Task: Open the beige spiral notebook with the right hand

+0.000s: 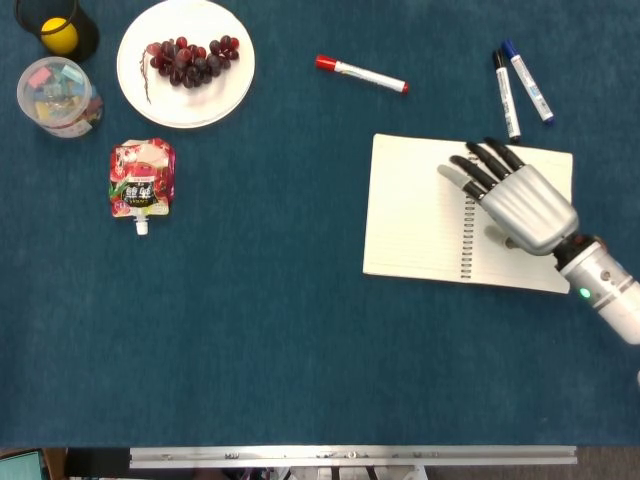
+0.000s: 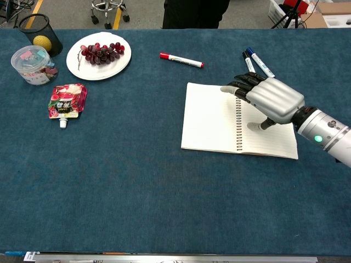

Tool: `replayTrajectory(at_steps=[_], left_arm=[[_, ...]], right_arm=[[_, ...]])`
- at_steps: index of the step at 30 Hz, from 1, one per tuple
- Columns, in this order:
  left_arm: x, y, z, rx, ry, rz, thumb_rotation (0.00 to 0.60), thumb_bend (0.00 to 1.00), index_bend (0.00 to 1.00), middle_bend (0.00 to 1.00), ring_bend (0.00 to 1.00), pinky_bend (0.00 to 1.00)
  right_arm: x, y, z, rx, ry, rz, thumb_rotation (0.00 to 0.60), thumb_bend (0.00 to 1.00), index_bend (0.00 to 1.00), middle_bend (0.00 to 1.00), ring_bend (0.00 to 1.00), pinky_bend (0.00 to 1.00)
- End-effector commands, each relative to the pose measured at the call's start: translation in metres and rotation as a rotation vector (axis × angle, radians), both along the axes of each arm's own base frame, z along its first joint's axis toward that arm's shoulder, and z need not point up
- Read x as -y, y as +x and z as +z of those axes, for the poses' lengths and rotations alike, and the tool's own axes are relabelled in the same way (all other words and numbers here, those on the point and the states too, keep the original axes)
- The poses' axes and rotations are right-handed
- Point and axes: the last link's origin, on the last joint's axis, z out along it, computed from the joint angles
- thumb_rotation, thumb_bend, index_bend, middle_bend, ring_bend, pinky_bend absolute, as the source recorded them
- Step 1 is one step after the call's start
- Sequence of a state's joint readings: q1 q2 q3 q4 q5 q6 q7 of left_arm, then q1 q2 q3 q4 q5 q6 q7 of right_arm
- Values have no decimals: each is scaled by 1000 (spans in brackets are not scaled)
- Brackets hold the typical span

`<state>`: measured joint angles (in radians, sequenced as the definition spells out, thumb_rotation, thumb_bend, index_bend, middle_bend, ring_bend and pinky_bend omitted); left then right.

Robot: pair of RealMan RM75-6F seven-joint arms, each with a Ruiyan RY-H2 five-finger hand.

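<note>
At the far left corner of the blue-cloth table (image 1: 300,340) we see one black mesh cup (image 1: 80,35) holding one yellow ball (image 1: 59,36). Just in front of it stands one clear plastic tub (image 1: 58,97) of pastel clips. Beside these, along the far edge, sits one round white plate (image 1: 186,62) carrying one bunch of dark red grapes (image 1: 190,58). In front of the plate, one red-and-white drink pouch (image 1: 142,181) lies flat with its spout toward the near edge.

Toward the middle of the far edge we count one red-capped white marker (image 1: 361,74), lying aslant. Further right, two more markers lie side by side: one black-capped marker (image 1: 506,92) and one blue-capped marker (image 1: 526,80).

The beige spiral notebook (image 1: 415,205) lies open and flat on the right half of the table, its wire spine running far to near, one blank page on the left and one lined page on the right.

We see one hand, the silver right hand (image 1: 512,196), palm down over the spine and the right page. Its dark fingers (image 1: 478,167) are stretched out and slightly apart, reaching across the spine near the notebook's far edge, and it grips nothing. In the chest view the thumb tip points down at the lined page; we cannot tell whether it touches.
</note>
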<state>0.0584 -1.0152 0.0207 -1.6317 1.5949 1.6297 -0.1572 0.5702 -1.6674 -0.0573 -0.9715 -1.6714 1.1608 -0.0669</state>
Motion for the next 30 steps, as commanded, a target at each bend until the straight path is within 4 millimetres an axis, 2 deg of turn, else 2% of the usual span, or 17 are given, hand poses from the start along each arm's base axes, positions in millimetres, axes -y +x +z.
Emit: replayTrajectory(at_steps=[1, 5, 12, 16, 18, 22, 30], left_arm=[[-1, 0, -1, 1, -2, -1, 600, 408, 185, 146, 117, 90], [-2, 2, 0, 0, 2, -4, 600, 408, 185, 146, 117, 90], [-7, 2, -1, -6, 0, 0, 600, 408, 185, 146, 117, 90], [-12, 3, -5, -13, -10, -10, 600, 408, 185, 146, 117, 89], [-15, 5, -7, -18, -12, -18, 600, 408, 185, 146, 117, 90], [-21, 8, -12, -35, -10, -40, 600, 408, 185, 146, 117, 90], [-28, 14, -21, -52, -14, -75, 600, 408, 185, 149, 118, 90]], right_arm=[[1, -5, 5, 6, -12, -12, 600, 5, 115, 152, 34, 94], [6, -3, 20, 62, -61, -19, 600, 6, 115, 151, 34, 94], [-1, -19, 80, 93, -204, -81, 600, 6, 115, 151, 34, 93], [-17, -34, 117, 54, -291, -152, 600, 44, 115, 151, 34, 117], [-26, -40, 129, 40, -323, -184, 600, 95, 115, 151, 34, 123], [-49, -52, 152, 28, -394, -254, 600, 101, 117, 151, 34, 126], [-93, -68, 180, 17, -495, -350, 600, 102, 164, 170, 50, 159]])
